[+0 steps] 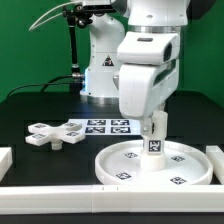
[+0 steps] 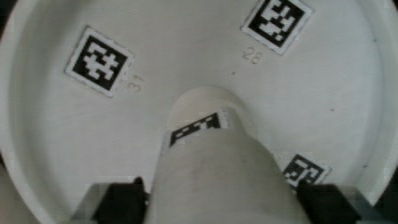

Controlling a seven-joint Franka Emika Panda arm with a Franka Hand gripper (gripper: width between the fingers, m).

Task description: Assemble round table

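Centrally, gripper grips leg on disc (rim well apart).

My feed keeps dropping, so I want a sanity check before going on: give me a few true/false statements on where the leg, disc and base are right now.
1. The gripper holds the leg upright over the disc. True.
2. The cross-shaped base is mounted on the leg. False: it lies on the table at the exterior view's left, apart from the disc.
3. The disc lies rim up, with tags on its inner face. True.
4. The leg lies on its side beside the base. False: it stands upright between the fingers.
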